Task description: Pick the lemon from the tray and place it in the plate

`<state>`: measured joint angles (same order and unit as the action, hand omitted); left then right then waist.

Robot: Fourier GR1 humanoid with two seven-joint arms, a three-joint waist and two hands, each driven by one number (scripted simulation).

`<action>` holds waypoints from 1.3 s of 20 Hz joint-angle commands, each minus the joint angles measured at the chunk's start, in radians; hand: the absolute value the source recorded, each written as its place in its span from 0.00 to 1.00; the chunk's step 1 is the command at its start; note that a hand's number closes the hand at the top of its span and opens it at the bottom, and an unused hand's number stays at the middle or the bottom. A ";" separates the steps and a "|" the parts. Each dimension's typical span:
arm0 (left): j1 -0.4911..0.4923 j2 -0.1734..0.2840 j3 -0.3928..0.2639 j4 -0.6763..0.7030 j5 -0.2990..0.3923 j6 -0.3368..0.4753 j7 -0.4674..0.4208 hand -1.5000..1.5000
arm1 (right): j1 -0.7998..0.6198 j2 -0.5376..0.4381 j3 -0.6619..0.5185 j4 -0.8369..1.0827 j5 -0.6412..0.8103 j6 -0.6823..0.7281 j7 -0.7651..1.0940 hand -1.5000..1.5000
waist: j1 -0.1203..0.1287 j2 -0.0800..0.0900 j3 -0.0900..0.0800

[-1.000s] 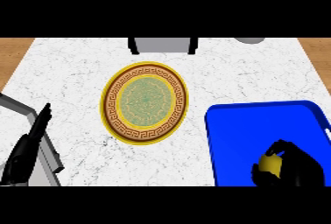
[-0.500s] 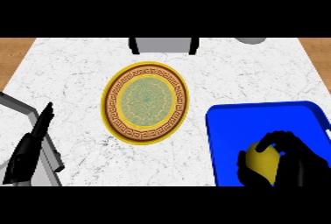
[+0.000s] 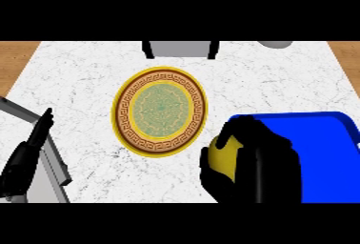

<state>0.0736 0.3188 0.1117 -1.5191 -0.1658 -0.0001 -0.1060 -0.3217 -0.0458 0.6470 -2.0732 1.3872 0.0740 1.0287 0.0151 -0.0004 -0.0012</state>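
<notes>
- Right hand point(image 3: 256, 162) at the blue tray's point(image 3: 323, 157) left edge, low in the head view, fingers curled round the lemon point(image 3: 224, 157) and pinching it against the thumb.
- Lemon showing as a yellow patch on the hand's left side, mostly hidden by black fingers; over the tray's left rim, between tray and plate point(image 3: 160, 110).
- Whether lemon clear of the tray floor: could not tell.
- Plate flat on the white marble counter point(image 3: 84, 71), round, with yellow rim, brown key-pattern band and green centre, just left of the hand; nothing on it.
- Left hand point(image 3: 32, 145) resting at the left edge, fingers straight and pressed together, pointing up.
- Grey forearm point(image 3: 42, 178) beneath that hand.
- Grey box point(image 3: 179, 48) at the counter's far edge, beyond the plate.
</notes>
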 commanded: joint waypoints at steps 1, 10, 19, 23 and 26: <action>0.032 -0.026 -0.022 -0.017 -0.019 0.006 -0.021 0.50 | -0.261 0.043 -0.027 0.139 -0.105 0.012 0.148 1.00 | 0.012 0.002 0.000; -0.034 -0.015 -0.011 0.016 -0.015 -0.016 0.003 0.50 | -0.517 0.045 -0.073 0.544 -0.375 -0.198 0.223 1.00 | 0.027 0.006 0.000; -0.041 -0.045 -0.028 0.062 -0.045 0.001 -0.036 0.50 | -0.636 0.045 -0.109 0.994 -0.591 -0.420 0.034 1.00 | 0.031 0.011 0.000; -0.069 -0.046 -0.034 0.037 -0.042 -0.004 -0.010 0.50 | -0.647 0.045 -0.097 1.089 -0.748 -0.539 -0.042 1.00 | 0.064 0.022 0.001; -0.065 -0.039 -0.041 0.013 -0.047 -0.013 0.012 0.50 | -0.623 0.045 -0.093 1.135 -0.739 -0.687 0.044 0.00 | 0.067 0.018 0.001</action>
<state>0.0183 0.2884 0.0847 -1.4862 -0.2017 -0.0178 -0.1148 -0.9410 -0.0052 0.5656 -1.0276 0.7094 -0.4447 1.0041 0.0750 0.0165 -0.0005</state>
